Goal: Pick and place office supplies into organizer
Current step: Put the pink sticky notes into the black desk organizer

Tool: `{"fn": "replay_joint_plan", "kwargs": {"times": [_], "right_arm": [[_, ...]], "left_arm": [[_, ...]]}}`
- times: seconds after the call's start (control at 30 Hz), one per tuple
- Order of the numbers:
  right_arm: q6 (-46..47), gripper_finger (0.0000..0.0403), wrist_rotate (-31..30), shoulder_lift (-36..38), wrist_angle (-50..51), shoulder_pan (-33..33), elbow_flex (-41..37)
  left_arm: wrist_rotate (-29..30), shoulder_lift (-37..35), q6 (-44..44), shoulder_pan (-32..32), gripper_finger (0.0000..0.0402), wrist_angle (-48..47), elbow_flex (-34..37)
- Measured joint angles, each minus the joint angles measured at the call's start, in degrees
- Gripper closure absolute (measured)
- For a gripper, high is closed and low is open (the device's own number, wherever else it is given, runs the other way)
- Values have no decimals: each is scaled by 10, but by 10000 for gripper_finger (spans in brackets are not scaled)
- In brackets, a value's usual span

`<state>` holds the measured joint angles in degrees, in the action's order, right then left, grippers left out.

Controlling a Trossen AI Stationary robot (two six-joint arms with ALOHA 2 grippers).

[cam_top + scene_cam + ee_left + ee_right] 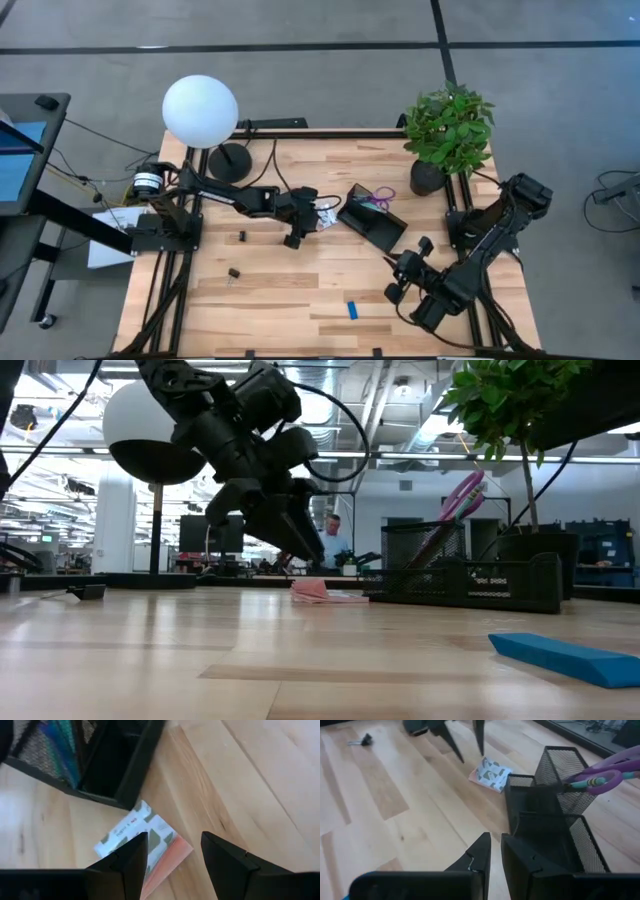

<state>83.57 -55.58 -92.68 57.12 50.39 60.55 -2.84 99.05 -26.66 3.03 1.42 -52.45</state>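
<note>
The white patterned packet (pixel 131 836) lies flat on the table just left of the black mesh organizer (pixel 372 220). My left gripper (pixel 172 837) hovers open above the packet's near corner, fingers slanting down; in the low view its fingers (pixel 295 548) stand clear of the table. Purple-handled scissors (pixel 606 774) stick up out of the organizer's taller back section. My right gripper (pixel 496 841) is shut and holds nothing, above the table just in front of the organizer's near right end. A small blue block (pixel 352 310) lies near the table's front edge.
Two tiny black pieces (pixel 241 236) (pixel 233 272) lie on the left half of the table. A white globe lamp (pixel 200 110) on a black round base (pixel 230 160) stands far left. A potted plant (pixel 450 130) stands at the far right corner.
</note>
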Motion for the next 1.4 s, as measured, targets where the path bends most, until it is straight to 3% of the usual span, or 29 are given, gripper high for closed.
{"fn": "replay_joint_plan", "kwargs": {"times": [0.3,0.53,0.7,0.9,1.07,1.3,1.4], "right_arm": [[0,363,4,0,2,-38,0],[0,363,5,0,2,-36,0],[-1,363,4,0,2,-35,0],[-1,363,4,0,3,-35,0],[-1,363,3,0,5,-35,0],[-2,363,3,0,5,-35,0],[-2,363,3,0,6,-35,0]], "left_arm": [[2,64,-19,0,221,34,-11],[13,73,-42,3,221,29,-26],[21,73,-16,6,221,-17,-26],[22,86,-11,6,224,-3,-27],[36,87,-6,6,270,-2,-27],[54,88,26,6,386,8,-27],[73,90,69,1,393,32,-25]]}}
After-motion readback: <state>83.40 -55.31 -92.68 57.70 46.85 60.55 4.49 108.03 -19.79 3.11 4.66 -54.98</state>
